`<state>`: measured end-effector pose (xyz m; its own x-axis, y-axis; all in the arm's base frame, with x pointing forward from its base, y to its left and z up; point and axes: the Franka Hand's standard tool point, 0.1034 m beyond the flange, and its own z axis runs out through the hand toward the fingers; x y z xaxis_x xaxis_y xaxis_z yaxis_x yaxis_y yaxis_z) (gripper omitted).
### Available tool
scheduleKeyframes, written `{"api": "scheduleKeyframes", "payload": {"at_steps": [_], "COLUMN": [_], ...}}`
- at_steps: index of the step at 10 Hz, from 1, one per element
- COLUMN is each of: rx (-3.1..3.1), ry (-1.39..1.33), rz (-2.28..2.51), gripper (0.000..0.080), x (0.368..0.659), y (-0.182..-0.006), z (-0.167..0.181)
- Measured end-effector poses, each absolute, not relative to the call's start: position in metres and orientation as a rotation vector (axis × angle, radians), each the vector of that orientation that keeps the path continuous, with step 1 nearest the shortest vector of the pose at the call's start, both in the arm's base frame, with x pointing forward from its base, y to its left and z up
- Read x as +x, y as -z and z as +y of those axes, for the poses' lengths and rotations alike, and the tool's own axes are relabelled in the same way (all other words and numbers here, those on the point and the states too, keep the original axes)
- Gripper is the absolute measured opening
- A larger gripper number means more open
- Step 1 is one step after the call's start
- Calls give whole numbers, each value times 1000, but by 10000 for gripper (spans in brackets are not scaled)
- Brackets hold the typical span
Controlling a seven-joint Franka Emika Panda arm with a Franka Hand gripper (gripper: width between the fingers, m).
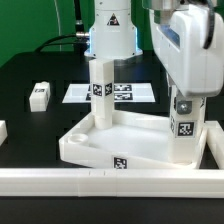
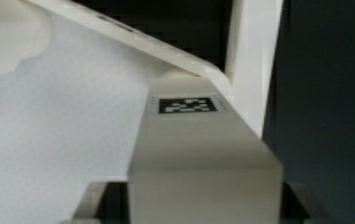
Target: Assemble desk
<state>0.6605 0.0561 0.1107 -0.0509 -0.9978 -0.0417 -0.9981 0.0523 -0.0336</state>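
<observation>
Border rail (image 1: 110, 182), tabletop rim (image 1: 100, 152) — hand (image 1: 182, 104) clasping leg (image 1: 186, 140)

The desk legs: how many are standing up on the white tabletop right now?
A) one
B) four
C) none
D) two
D. The back leg stands upright in one corner of the tabletop. The second leg stands upright in the corner at the exterior view's right, with the pincer gripping its top. The loose leg lies flat on the table, off the tabletop.
</observation>
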Motion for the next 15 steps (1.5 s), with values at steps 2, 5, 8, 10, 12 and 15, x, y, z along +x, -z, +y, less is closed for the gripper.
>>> {"api": "scheduleKeyframes", "payload": {"at_steps": [2,5,8,10,12,15], "rx": [-2016,-2114,-2471,-2617,-2727,-2935], "ry": [-9,-9,16,21,28,69], "rz": [2341,2254,1867,1658,1477,1039], "gripper": [293,525,642,648,649,649], "x": [660,659,659,659,659,659], "y": [-111,-110,-110,-109,-109,-108], "z": [57,60,70,70,69,72]}}
